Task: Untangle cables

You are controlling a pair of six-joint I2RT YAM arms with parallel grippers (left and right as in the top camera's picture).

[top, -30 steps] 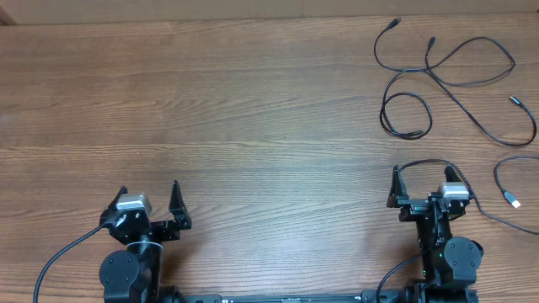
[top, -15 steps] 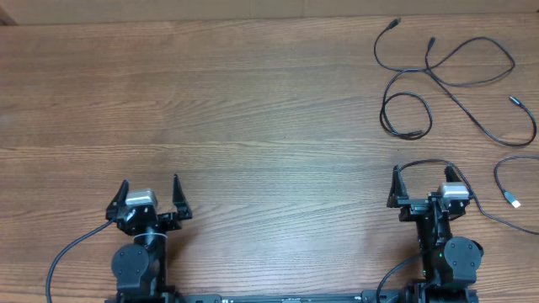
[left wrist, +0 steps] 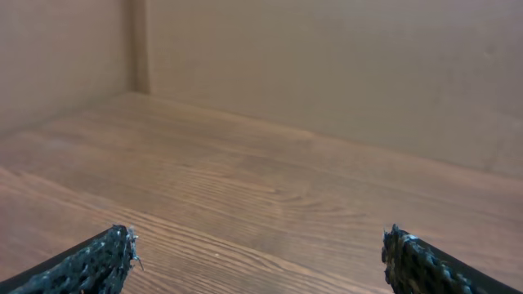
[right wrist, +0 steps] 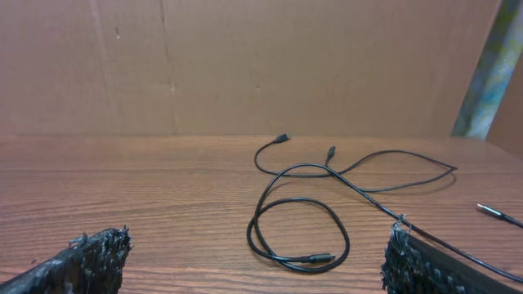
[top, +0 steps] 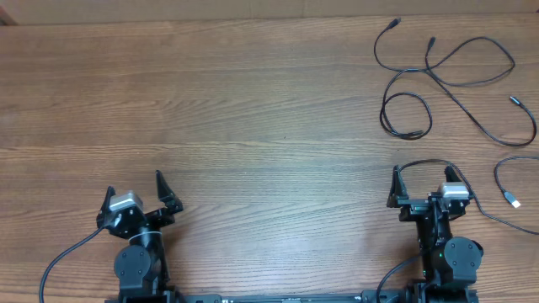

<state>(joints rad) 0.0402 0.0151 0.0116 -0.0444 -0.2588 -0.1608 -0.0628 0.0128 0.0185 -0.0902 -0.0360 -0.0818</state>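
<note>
Count: two arms, two pincers, one wooden bench [top: 253, 109].

Cables [top: 459, 102]: three thin black cords as far as they can be traced. The crossings make the count unsure. Five ends show, four dark plugs and one silvery-white tip [top: 514, 199]. All lie loose on the bench's far right part. Two cords overlap there, and one of them curls into a small loop. The cord with the white tip lies apart, nearer the right edge, and runs out of view.

Left pincer [top: 134, 183]: low at the near left edge, fingers spread wide, nothing between them. It is turned a little toward the left and is well apart from the cables.

Right pincer [top: 424, 172]: low at the near right edge, fingers spread wide, nothing held. It points straight toward the far side. The looped cord lies ahead of it and is not touched.
</note>
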